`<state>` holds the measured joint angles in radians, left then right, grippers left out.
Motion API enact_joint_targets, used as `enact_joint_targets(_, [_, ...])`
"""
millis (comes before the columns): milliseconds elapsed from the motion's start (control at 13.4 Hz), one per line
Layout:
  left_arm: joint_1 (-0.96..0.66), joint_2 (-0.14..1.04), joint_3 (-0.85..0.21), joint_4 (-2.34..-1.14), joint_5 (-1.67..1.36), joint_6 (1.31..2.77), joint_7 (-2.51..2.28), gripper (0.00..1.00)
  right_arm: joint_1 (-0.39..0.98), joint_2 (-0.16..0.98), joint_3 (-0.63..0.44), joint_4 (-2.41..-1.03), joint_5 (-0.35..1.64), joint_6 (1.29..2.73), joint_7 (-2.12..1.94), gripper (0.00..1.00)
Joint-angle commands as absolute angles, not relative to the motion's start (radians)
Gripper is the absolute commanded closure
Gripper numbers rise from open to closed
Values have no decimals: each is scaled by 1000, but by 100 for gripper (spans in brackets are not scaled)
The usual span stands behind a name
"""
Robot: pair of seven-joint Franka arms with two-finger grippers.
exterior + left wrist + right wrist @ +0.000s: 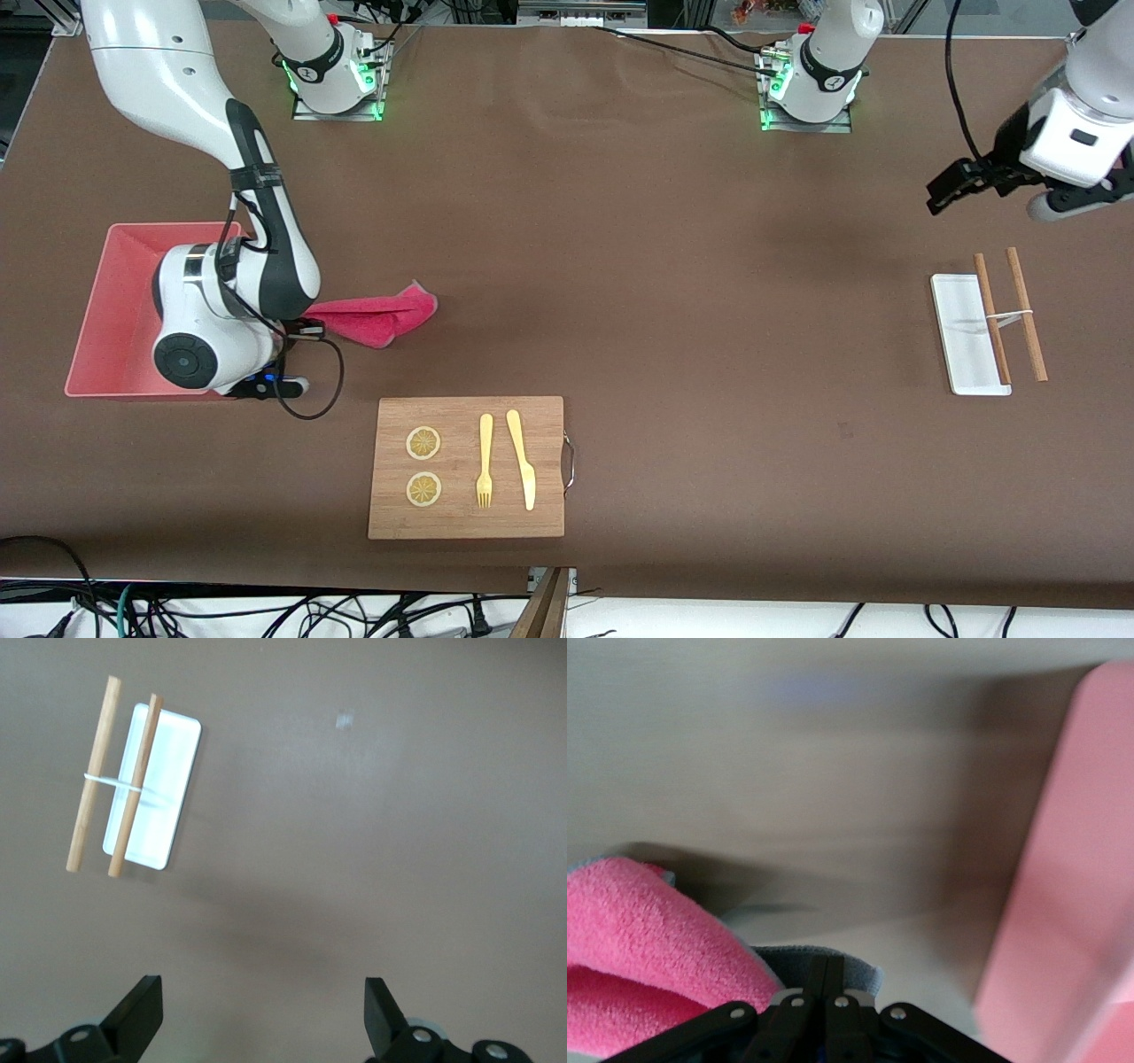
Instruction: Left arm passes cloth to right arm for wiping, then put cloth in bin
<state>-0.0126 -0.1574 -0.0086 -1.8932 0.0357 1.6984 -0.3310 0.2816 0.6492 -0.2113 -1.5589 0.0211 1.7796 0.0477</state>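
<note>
Nearest the front camera lies the wooden board (467, 467) with two lemon slices (423, 466), a fork (485, 461) and a knife (522, 457) — none of it part of the job, but close enough to matter if the cloth (379, 316) is swept that way.

Farther up, toward the right arm's end of the worktop (673, 266), the right gripper (825, 992) has its fingers closed on one edge of the cloth, right beside the bin (99, 306). Most of the cloth trails away from the bin, looking as if it rests on the worktop, its pink face up (a strip of grey shows at the pinch in the right wrist view). The hold looks like a thin pinch on an edge, so my guess is that a quick lift or swing could let the cloth slip out short of the bin. The trailing part could also catch on the bin's wall and hang over the rim instead of dropping inside. The arm's bulk already sits over the bin, so a low move risks nudging the tub.

The left gripper (261, 1014) moves over bare worktop, fingers spread wide and holding nothing, near the white tray (964, 335) and the banded wooden sticks (1010, 316).
</note>
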Motion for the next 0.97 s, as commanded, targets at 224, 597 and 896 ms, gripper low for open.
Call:
enact_joint_targets(224, [3, 40, -17, -1622, 58, 1526, -301, 0, 281, 617, -158, -1588, -2, 1873, 111, 100])
enact_joint_targets(597, [43, 26, -5, -1577, 57, 1502, -241, 0, 298, 643, 4, -1586, 2, 1988, 476, 100])
enact_joint_targets(896, [48, 14, -20, -1588, 37, 1503, -209, 0, 308, 667, 139, -1585, 3, 2089, 740, 100])
